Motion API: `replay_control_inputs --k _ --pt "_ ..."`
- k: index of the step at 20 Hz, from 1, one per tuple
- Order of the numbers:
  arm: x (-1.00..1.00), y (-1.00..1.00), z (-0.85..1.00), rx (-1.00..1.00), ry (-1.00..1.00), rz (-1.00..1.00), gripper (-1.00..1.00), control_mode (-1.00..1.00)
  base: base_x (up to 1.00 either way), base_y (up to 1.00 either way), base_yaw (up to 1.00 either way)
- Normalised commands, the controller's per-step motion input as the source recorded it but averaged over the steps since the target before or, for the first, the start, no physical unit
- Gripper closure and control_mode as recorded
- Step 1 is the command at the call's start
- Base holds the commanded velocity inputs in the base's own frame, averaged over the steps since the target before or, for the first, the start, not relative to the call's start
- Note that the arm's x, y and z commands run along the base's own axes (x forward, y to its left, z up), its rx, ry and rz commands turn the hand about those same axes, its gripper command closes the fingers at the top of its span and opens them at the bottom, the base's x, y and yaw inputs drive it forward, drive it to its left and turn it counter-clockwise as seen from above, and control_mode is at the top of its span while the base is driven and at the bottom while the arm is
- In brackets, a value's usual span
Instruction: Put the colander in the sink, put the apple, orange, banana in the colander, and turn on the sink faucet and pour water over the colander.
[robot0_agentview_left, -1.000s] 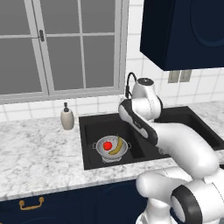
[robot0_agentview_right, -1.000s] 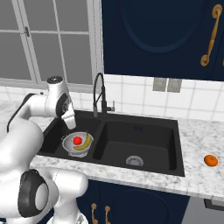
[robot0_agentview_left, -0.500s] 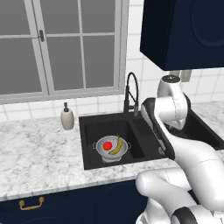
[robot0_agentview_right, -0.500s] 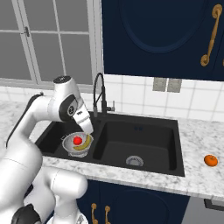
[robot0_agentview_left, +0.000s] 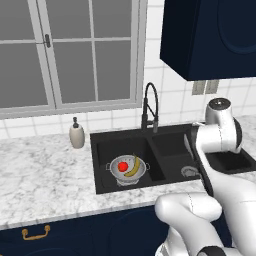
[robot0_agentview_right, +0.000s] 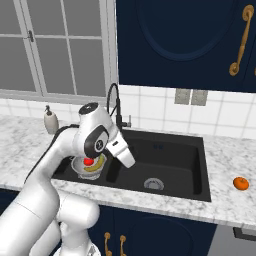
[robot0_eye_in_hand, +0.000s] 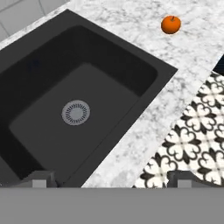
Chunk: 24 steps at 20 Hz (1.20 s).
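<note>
Fruit in the colander, one orange out on the counter.

The shiny silver metal colander (robot0_agentview_left: 128, 169) sits in the left basin of the matte black double sink (robot0_agentview_right: 186, 176), holding the bright red apple (robot0_agentview_left: 123, 166) and curved yellow banana (robot0_agentview_left: 133, 166). The gripper (robot0_eye_in_hand: 111, 179), jaws wide apart and empty, hangs over the right basin. The round orange (robot0_agentview_right: 241, 183) lies on the marble counter (robot0_agentview_right: 225, 200), right of the sink.
</note>
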Motion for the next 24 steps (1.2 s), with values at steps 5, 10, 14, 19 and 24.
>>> replay_control_inputs --k 5,10,14,19,24 --pt "0.0 -1.0 -0.03 -0.02 0.06 -0.14 -1.0 -1.0 0.0 0.0 0.0" --pt "0.0 -1.0 0.0 0.0 0.08 -0.09 -1.0 -1.0 0.0 0.0 0.0" --pt "0.13 -1.0 -0.02 0.0 0.02 -0.17 -1.0 -1.0 0.0 0.0 0.0" --pt "0.19 -1.0 -0.02 0.0 0.03 -0.08 -1.0 -1.0 0.0 0.0 0.0" --pt "0.13 -1.0 -0.02 0.01 0.03 0.0 -1.0 -1.0 0.0 0.0 0.0"
